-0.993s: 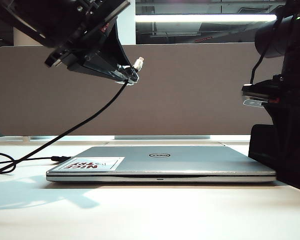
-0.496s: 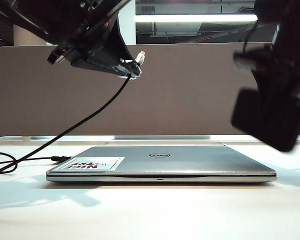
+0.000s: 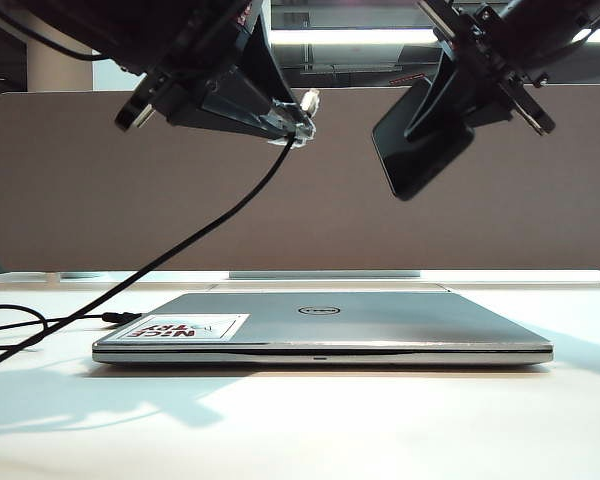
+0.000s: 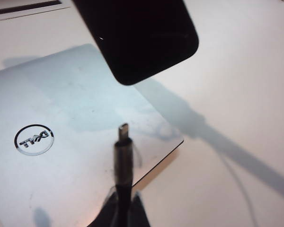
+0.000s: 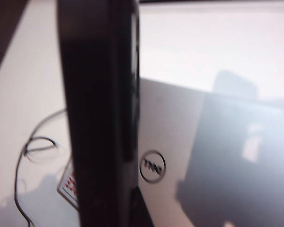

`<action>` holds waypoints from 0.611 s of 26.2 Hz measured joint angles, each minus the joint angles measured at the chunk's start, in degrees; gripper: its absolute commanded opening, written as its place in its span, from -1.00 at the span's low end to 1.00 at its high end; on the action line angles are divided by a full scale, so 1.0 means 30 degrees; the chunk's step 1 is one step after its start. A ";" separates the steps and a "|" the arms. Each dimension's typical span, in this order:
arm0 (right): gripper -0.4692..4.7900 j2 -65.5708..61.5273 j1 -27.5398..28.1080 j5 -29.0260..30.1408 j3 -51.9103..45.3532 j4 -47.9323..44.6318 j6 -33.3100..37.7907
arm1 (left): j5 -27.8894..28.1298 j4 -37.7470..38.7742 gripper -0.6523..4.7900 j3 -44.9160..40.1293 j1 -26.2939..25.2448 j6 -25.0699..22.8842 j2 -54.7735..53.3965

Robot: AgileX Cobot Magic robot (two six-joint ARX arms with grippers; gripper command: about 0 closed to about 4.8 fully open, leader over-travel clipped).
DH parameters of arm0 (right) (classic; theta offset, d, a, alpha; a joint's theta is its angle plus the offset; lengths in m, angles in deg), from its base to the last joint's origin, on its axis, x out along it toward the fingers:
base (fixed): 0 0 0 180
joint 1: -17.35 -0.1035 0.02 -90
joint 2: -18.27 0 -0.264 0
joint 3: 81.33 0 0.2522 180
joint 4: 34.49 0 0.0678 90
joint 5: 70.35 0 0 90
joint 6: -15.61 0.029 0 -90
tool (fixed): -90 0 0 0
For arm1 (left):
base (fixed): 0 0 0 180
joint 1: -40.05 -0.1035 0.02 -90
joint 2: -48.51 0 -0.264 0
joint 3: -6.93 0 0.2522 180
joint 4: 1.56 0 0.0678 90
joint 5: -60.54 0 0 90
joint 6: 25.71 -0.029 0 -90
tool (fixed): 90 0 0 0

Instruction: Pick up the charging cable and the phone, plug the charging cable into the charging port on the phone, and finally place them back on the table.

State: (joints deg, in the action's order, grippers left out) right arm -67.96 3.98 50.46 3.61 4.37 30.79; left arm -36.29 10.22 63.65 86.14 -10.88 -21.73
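Left hand [image 3: 302, 128]: clenched on cable [image 3: 195, 236], plug [image 4: 123, 131] protruding beyond fingertips.
Right hand [image 3: 450, 95]: grasping phone [image 3: 420, 145], near plug, above laptop [image 3: 320, 325].

Phone [image 3: 420, 150] black – cable [image 3: 170, 255] black, silvery plug [image 4: 123, 132] – laptop [image 3: 320, 325] silver.

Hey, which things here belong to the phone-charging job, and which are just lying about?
Job:
- long thin black charging cable, silvery plug pinched in the left gripper
- flat glossy black phone, held aloft by the right gripper
- white table

Lying about:
- closed silver Dell laptop
- grey-brown partition panel
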 measured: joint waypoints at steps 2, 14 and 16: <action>-0.83 -0.0182 0.0109 0.0925 0.0000 -0.1100 0.0532 | -0.0015 -0.0007 -0.78 0.0000 0.0007 0.0663 0.0000; -0.83 -0.2936 0.0131 0.4248 -0.0029 -0.5348 0.2834 | -0.0007 -0.0117 -0.78 -0.0131 0.0007 0.2601 -0.1566; -0.83 -0.3621 0.0117 0.5253 -0.0029 -0.6543 0.3738 | -0.0007 -0.0138 -0.78 -0.0233 0.0007 0.2652 -0.1851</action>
State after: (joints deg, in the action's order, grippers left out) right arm -78.83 4.33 66.22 3.52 -15.25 42.00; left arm -36.31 9.81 62.95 86.16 -2.93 -27.28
